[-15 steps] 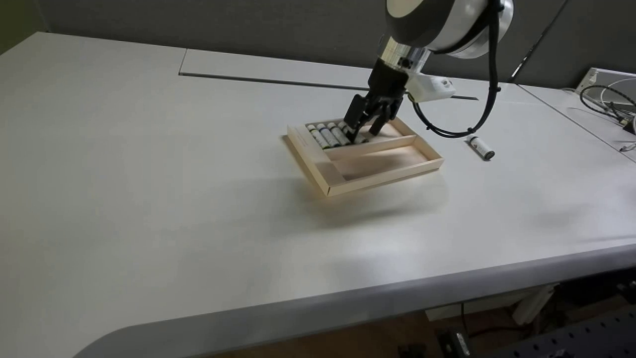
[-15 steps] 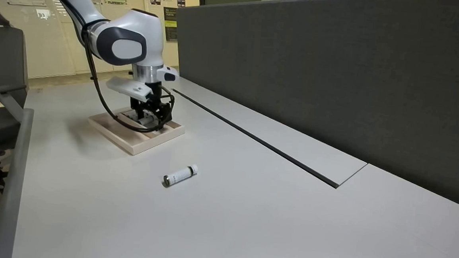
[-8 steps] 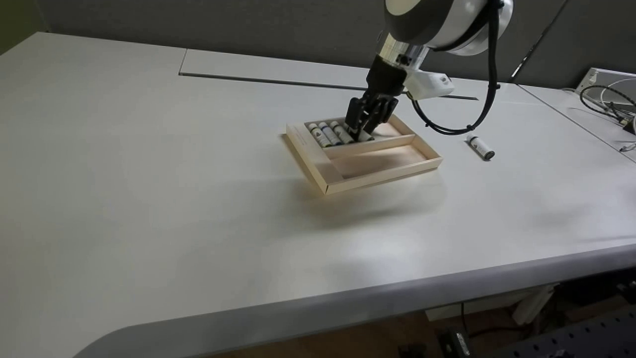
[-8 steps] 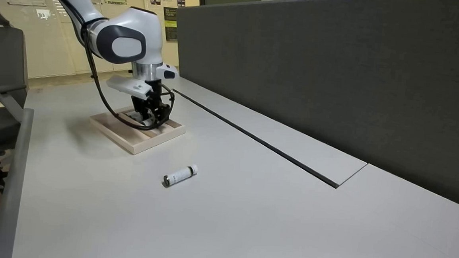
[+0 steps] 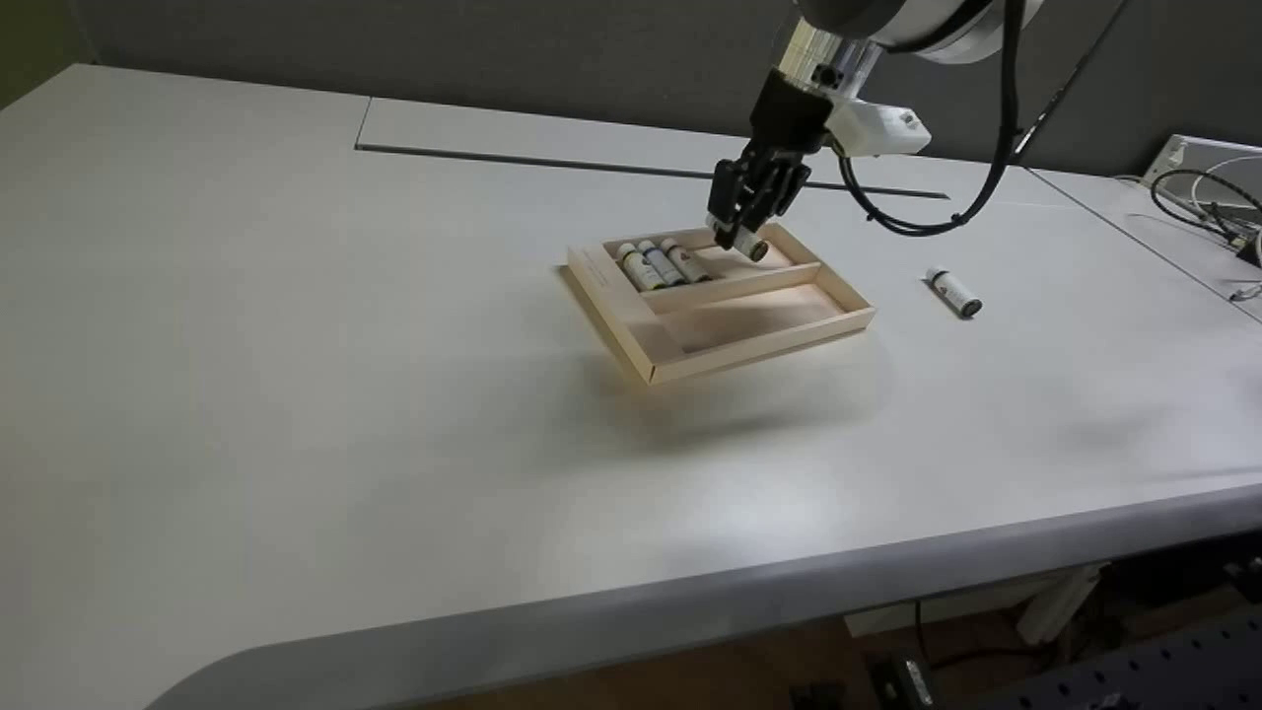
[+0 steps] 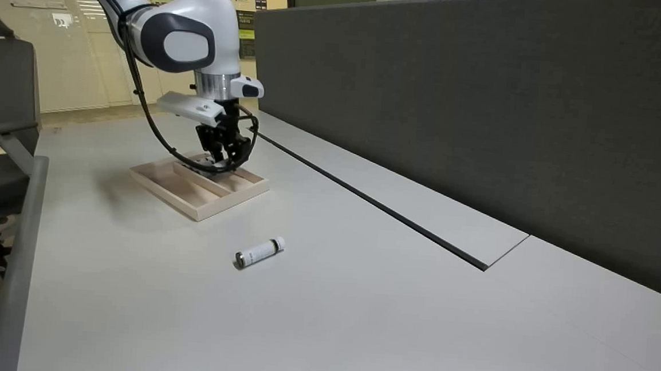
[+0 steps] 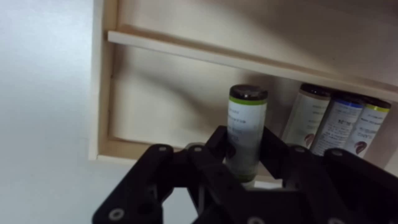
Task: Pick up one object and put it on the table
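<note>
My gripper [image 7: 244,140] is shut on one object, a small white-labelled cylinder [image 7: 247,121] with a green band and dark end. Both fingers press its sides in the wrist view. In an exterior view this held cylinder [image 5: 752,245] hangs just above the light wooden tray, tilted under the gripper [image 5: 737,233]. Three similar cylinders [image 5: 663,264] lie side by side in the tray's rear compartment. Another cylinder [image 6: 260,253] lies loose on the white table [image 6: 385,326]. A cable partly covers the gripper in an exterior view.
The tray [image 5: 764,347] has a low divider [image 7: 217,59] and raised walls below the gripper. A grey partition [image 6: 456,101] runs along the table's back. A black cable loop [image 6: 177,159] hangs from the arm. Wires [image 5: 1213,197] lie at the table's far corner.
The jaws have closed on the cylinder at the row's end. It has come up out of the tray with the gripper, which has risen. The three other cylinders stay in the tray.
</note>
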Robot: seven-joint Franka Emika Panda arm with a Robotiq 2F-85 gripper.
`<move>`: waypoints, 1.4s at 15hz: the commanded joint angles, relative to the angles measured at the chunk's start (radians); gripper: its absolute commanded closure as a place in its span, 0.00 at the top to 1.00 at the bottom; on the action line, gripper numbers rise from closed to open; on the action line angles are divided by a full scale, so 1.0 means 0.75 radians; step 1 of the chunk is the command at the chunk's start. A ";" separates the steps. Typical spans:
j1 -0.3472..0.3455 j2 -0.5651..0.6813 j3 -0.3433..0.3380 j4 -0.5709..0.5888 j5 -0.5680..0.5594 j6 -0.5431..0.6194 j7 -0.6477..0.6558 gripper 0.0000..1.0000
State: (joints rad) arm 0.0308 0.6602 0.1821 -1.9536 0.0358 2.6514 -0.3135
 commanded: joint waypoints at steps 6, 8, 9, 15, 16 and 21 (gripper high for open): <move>-0.129 -0.321 -0.113 -0.253 0.004 -0.061 0.028 0.07; -0.177 -0.339 -0.157 -0.305 0.011 -0.044 0.017 0.07; -0.204 -0.335 -0.174 -0.323 0.018 -0.032 0.005 0.07; -0.310 -0.271 -0.225 -0.364 0.020 0.051 -0.017 0.07; -0.321 -0.260 -0.227 -0.365 0.024 0.059 -0.014 0.07; -0.359 -0.162 -0.227 -0.329 0.026 0.129 -0.006 0.07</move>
State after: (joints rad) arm -0.2237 0.5061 0.0077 -2.2166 0.0453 2.7238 -0.3312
